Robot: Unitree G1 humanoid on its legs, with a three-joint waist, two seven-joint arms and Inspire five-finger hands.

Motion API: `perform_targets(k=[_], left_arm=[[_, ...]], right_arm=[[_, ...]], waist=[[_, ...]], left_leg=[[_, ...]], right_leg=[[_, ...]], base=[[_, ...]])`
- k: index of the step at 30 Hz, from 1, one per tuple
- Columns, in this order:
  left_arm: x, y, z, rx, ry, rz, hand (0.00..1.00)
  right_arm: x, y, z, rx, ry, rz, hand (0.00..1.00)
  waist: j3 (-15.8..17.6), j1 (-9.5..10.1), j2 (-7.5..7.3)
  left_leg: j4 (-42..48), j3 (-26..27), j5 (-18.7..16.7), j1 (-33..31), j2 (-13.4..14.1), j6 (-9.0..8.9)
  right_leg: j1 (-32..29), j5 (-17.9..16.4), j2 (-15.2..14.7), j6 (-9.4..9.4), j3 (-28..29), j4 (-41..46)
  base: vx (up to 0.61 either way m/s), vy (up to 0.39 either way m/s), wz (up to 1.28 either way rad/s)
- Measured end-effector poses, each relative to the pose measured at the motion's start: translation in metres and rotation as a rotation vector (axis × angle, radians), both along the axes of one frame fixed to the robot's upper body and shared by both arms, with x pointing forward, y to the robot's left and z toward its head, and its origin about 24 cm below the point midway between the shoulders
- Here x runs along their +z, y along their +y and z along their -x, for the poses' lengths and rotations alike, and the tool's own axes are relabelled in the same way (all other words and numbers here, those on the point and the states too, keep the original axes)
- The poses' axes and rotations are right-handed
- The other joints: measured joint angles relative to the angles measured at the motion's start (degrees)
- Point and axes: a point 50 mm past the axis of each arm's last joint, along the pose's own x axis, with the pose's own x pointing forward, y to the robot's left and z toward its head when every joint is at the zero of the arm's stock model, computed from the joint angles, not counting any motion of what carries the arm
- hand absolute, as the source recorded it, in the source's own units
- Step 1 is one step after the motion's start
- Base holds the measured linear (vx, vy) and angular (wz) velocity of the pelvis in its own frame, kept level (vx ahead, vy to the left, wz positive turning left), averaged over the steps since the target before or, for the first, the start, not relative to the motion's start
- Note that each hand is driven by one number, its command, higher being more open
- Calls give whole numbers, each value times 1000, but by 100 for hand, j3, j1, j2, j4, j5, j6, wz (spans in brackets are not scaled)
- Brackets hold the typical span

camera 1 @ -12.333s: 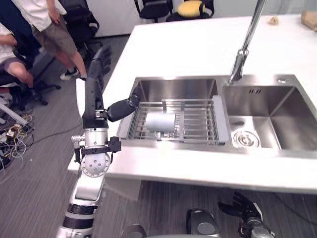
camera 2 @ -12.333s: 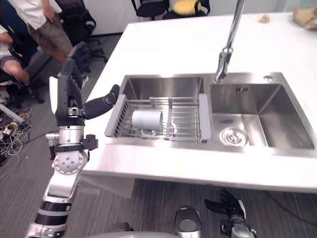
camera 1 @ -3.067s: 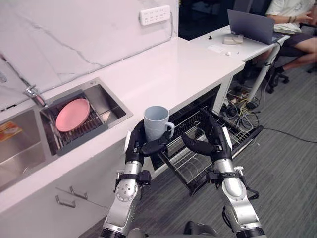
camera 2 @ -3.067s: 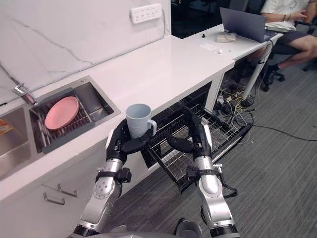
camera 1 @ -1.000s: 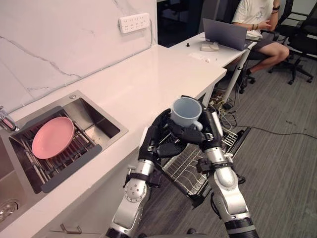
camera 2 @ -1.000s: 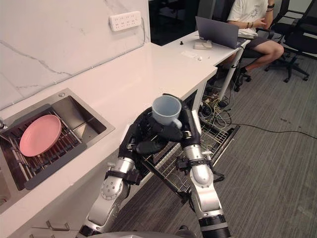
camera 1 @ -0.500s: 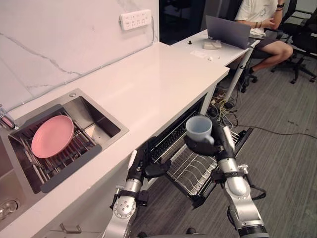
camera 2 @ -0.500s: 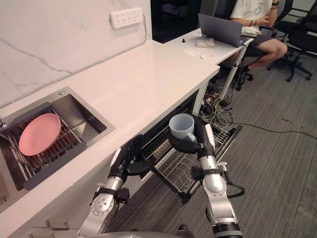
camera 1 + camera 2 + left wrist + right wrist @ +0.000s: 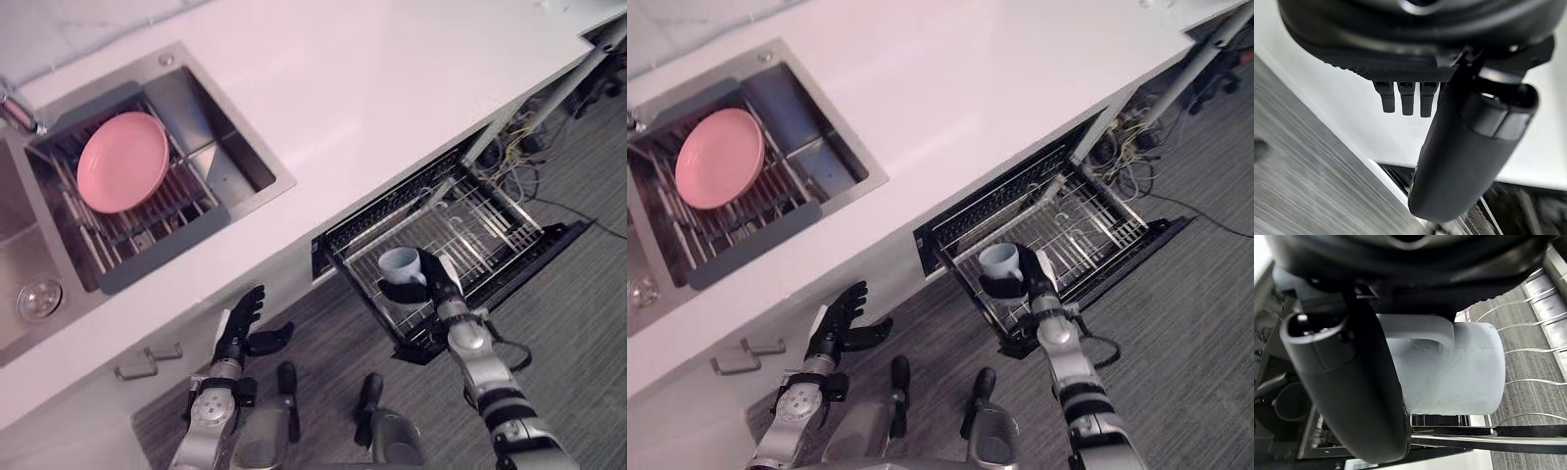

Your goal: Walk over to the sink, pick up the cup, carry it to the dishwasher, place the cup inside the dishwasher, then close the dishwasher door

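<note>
Well, your right hand [image 9: 416, 292] gripped the pale blue cup [image 9: 398, 262] upright over the pulled-out wire rack's [image 9: 470, 220] front corner, dishwasher door [image 9: 534, 257] at the rack's outer edge. Your left hand [image 9: 240, 318] hung open by the cabinet [image 9: 78, 392]; pink plate [image 9: 122, 162] sat in the sink [image 9: 230, 157].

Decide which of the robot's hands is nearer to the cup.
Right. The right hand holds the cup above the dishwasher rack; the left hand hangs open beside the cabinet, well apart from it.
</note>
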Motion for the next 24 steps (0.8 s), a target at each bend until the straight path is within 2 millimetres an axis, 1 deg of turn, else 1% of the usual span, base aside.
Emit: perform_targets(k=[1,2,4,5,7,9,11,14,16,18,19,20,21,23,24], left_arm=[[1,3,-2,9,-2,0,90],[1,7,-4,34,-3,-4,90],[-1,13,-7,57,8,-22,90],[-2,15,-8,65,9,-25,90],[-1,18,-11,87,6,-30,90],[-2,20,-10,101,11,-32,90],[-4,22,-11,114,19,-32,90],[-5,19,-11,119,21,-17,90],[-6,17,-10,121,24,-5,90],[-7,14,-10,122,25,7,90],[-7,11,-10,122,26,16,90],[-8,8,-10,121,29,26,90],[-9,8,-9,120,30,28,90],[-11,9,-7,123,43,27,90],[-13,9,-6,125,50,26,90]], right_arm=[[4,-3,-7,-15,-3,9,90],[9,-5,-14,-35,-4,12,90],[15,-10,-22,-68,1,24,90],[16,-12,-24,-79,3,26,90],[21,-18,-27,-129,-8,16,90],[23,-19,-28,-143,-11,17,90],[28,-19,-31,-159,-29,18,90],[37,-21,-32,-188,-77,-2,90],[51,-12,-28,-163,-174,-13,90],[59,-4,-22,-132,-236,-29,90],[59,-1,-18,-122,-255,-37,90],[57,4,-9,-111,-271,-55,90],[56,5,-6,-109,-274,-60,90],[49,14,11,-101,-288,-102,90],[48,16,16,-102,-291,-111,90]], waist=[[93,24,28],[144,62,45],[203,104,85],[243,107,97],[329,174,126],[345,174,129],[416,171,129],[444,168,127],[446,167,124],[447,152,122],[447,138,121],[452,104,106],[454,94,101],[450,-4,33],[443,-22,15]], left_leg=[[36,-31,12,-42,-4,2],[68,-52,36,-142,-11,4],[79,-107,101,-240,-37,14],[77,-127,117,-248,-38,16],[81,-157,142,-354,-41,13],[81,-156,170,-385,-39,27],[91,-147,178,-372,-29,32],[90,-113,179,-359,1,31],[70,-2,168,-279,40,18],[38,70,161,-181,54,13],[8,91,156,-105,60,6],[-44,120,139,44,64,5],[-51,124,133,75,64,3],[-164,145,82,308,65,-43],[-202,149,72,363,66,-56]], right_leg=[[-30,-10,-12,-13,-24,54],[-128,-14,-20,-19,-32,103],[-222,-17,-34,-25,-81,160],[-223,-18,-36,-26,-101,167],[-339,-39,-40,-60,-119,240],[-379,-43,-42,-65,-116,257],[-379,-47,-37,-73,-99,277],[-388,-48,-24,-74,-61,276],[-385,-49,-8,-76,48,278],[-356,-59,1,-82,132,289],[-307,-68,7,-86,154,289],[-209,-125,7,-81,180,320],[-192,-139,6,-78,185,335],[-42,-239,15,-54,197,374],[-7,-262,19,-46,200,376]], base=[[-104,28,25],[-84,21,14],[-43,12,13],[-40,-1,15],[-50,-6,8],[0,0,0],[0,-14,-4],[2,-15,-7],[18,-15,-21],[23,-6,-22],[38,-13,-18],[34,-15,-10],[36,-19,-9],[42,-23,-5],[62,-29,-3]])
